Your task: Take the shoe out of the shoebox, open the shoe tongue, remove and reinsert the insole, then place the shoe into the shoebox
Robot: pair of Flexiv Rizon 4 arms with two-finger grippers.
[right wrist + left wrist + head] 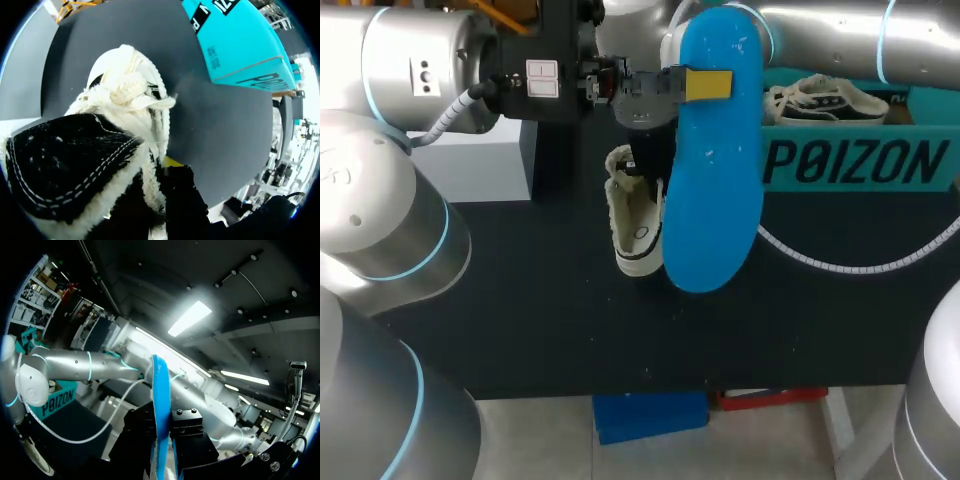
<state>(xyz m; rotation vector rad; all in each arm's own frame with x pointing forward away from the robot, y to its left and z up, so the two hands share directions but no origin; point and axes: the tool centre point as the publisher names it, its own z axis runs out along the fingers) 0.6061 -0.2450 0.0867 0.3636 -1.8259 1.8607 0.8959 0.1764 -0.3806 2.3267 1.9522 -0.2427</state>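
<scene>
Because my left end effector [708, 85] is clamped on the blue foam insole [715, 170], hung lengthwise just beside the white canvas shoe [635, 225], which my right end effector [165, 167] grips by the tongue on the black surface [520, 300], I judge reinsertion needs a sideways shift, then a descent.

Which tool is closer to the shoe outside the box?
Right. The right tool is against the shoe's tongue; the left tool is apart from it, holding the insole.

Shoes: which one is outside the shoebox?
The cream shoe at the black table's middle, beside the blue insole; the other shoe lies in the teal shoebox.
</scene>
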